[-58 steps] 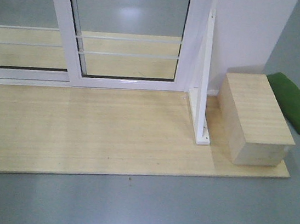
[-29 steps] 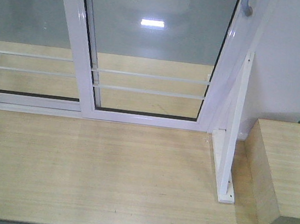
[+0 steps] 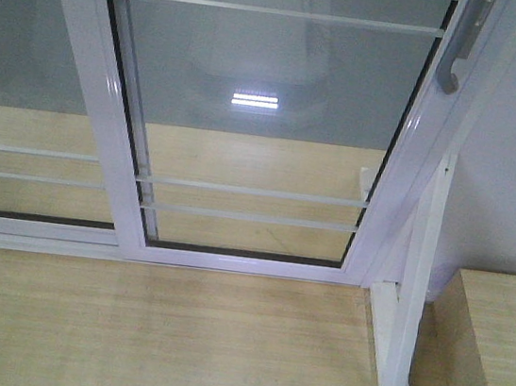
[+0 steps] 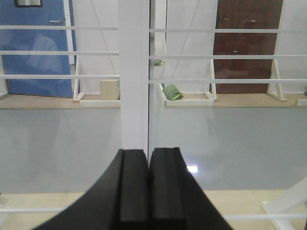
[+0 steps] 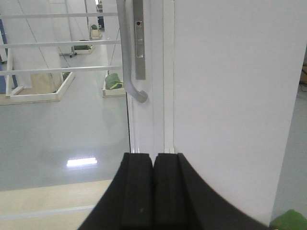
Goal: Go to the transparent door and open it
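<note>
From the wrist cameras I see only my two claws. The left claw (image 4: 147, 153) is matte black, with two flat, square-tipped fingers (image 4: 133, 187) and a thin dark seam between them. Its outer sides flare out in smooth curves toward the base. The right claw (image 5: 153, 156) has the same black, slab-fingered, curved-shouldered shape.

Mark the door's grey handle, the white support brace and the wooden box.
grey handle (image 5: 124, 52): right wrist view, on its vertical bar.
white support brace (image 3: 410, 318): front view, on its upright post.
wooden box (image 3: 493, 357): front view, on its top face.
</note>
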Robot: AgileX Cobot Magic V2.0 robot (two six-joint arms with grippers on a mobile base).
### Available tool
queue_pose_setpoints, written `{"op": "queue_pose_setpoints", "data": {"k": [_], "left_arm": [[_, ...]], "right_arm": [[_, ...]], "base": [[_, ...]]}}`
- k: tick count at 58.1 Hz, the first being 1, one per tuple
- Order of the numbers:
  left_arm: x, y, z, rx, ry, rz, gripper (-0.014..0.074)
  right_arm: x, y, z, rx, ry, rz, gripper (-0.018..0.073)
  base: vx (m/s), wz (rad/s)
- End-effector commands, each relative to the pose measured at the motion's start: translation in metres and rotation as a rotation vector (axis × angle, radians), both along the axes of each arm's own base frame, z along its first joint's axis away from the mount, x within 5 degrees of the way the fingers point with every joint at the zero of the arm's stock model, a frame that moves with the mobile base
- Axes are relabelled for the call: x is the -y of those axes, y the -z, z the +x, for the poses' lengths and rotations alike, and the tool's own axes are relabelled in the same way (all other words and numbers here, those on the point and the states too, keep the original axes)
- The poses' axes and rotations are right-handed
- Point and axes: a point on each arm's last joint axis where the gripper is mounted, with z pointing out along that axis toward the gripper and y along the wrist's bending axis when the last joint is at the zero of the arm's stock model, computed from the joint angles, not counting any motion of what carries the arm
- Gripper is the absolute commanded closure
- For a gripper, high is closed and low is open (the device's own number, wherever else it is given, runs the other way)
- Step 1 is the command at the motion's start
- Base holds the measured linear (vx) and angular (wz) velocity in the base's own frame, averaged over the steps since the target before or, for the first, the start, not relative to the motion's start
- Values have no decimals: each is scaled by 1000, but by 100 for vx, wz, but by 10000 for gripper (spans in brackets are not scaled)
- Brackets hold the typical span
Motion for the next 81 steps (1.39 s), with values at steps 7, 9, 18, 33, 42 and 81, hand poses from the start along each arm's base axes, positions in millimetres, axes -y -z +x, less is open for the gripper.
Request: {"op": "queue_pose_setpoints", "data": {"k": [7, 9, 18, 33, 42, 81], "left_arm": [[0, -3, -1, 79, -3, -12, 603], [0, -3, -1, 79, -3, -12, 603], [0, -3, -1, 79, -3, -12, 603], [0, -3, -1, 79, -3, -12, 603], [-1, -2, 1, 58, -9, -12, 603], [-1, 1, 2, 27, -12, -12, 603]], "right_arm": [[0, -7, -1, 94, -5, -22, 566], [0, -7, -1, 94, -5, -22, 566], [0, -7, -1, 94, -5, -22, 566], [0, -7, -1, 94, -5, -22, 566], [0, -7, 3, 74, -4, -19, 566], [-1, -5, 3, 52, -16, -17, 566]], "base": [[36, -4], [33, -3], [28, -2], [19, -1], [5, 6], [0, -1]]}}
